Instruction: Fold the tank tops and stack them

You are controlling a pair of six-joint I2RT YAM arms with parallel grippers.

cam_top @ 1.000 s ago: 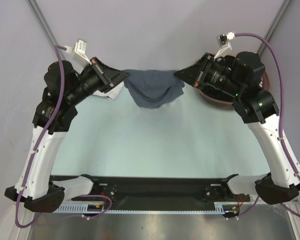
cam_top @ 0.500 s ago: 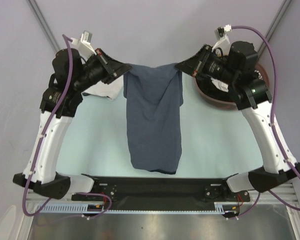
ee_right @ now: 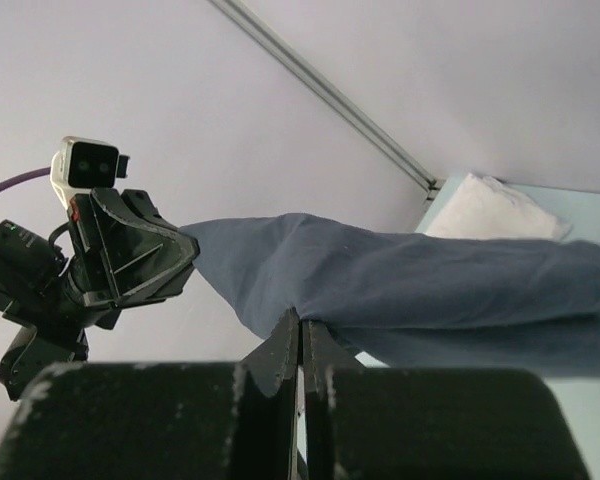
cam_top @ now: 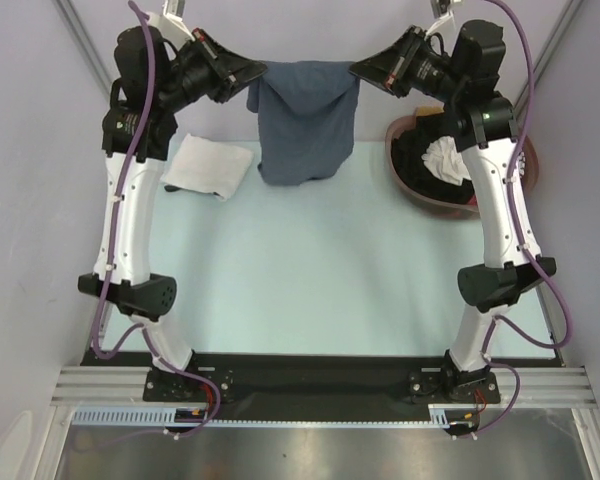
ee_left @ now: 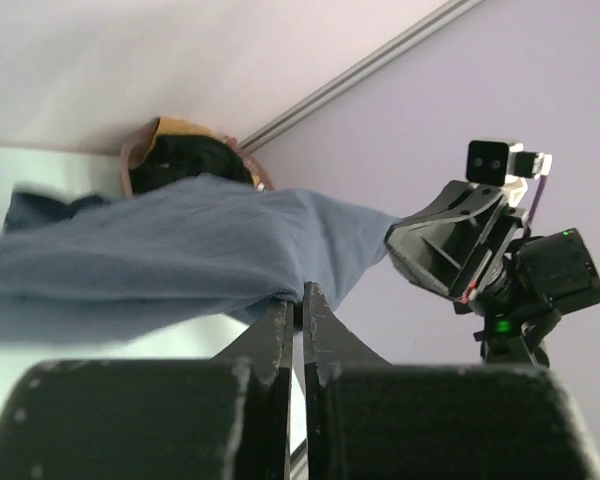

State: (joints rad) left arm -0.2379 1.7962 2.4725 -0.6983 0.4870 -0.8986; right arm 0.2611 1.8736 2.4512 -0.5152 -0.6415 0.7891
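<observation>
On the counter, left of middle: white top lies folded, so one looks done. Basket of other clothes sits right. Further back, grey top hangs unfolded off the counter. Left fingers and right fingers are each pinched tight on an upper corner. Remaining: lay flat, fold, stack on white.

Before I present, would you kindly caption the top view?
Left fingers and right fingers suspend grey-blue tank top; white top lies folded.
</observation>
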